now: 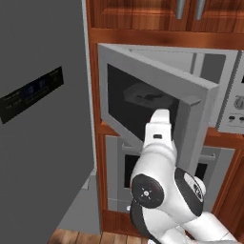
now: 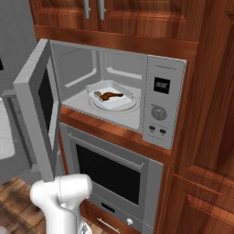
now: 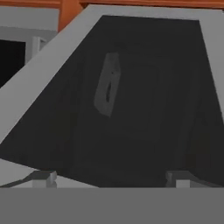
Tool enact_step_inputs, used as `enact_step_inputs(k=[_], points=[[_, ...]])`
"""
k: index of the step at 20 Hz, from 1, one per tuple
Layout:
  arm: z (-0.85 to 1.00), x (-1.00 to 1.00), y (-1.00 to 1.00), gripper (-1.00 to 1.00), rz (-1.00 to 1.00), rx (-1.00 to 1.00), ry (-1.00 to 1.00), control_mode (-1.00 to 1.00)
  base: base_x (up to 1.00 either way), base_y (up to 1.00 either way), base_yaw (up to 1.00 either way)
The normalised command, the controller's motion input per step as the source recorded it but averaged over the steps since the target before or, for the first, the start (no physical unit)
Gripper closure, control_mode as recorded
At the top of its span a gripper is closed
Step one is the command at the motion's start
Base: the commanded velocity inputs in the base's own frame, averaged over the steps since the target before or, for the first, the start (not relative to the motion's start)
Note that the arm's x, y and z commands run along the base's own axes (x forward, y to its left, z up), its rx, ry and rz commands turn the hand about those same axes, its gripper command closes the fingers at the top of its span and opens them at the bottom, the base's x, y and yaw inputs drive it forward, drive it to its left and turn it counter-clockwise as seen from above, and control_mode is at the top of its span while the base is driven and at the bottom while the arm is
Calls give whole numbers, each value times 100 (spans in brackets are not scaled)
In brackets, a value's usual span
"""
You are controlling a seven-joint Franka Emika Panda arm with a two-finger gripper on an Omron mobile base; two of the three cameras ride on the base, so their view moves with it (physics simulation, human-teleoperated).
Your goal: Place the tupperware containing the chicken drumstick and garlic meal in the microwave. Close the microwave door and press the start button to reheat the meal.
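Observation:
The microwave (image 2: 164, 64) stands open, its door (image 2: 39, 105) swung out to the left. Inside on the turntable sits the tupperware (image 2: 111, 97), holding the brown chicken drumstick (image 2: 112, 95) and a small pale garlic (image 2: 98, 94) at its left end. In the hand view my gripper (image 3: 111, 180) is open and empty, its fingertips (image 3: 43, 178) close against the outer face of the door's dark glass (image 3: 144, 109). A faint pale shape shows through that glass. From the left base view my forearm (image 1: 159, 128) reaches up to the door (image 1: 143, 71).
The button panel (image 2: 160, 109) sits at the microwave's right. Below it is an oven (image 2: 114, 173) with a dark window. A tall grey fridge (image 1: 43, 119) stands left of the door. Wooden cabinets (image 2: 210, 114) frame the right side and top.

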Motion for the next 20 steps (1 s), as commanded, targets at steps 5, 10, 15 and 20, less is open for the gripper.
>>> enact_step_inputs(k=[5, 10, 15, 20], points=[[17, 40, -80, -100, 0, 0, 10, -100, 0, 0, 0], [11, 57, -71, -100, 0, 0, 12, -100, 0, 0, 0], [2, 71, -62, -100, 0, 0, 10, -100, 0, 0, 0], [0, 80, -50, -100, -1, 0, 6, -100, 0, 0, 0]])
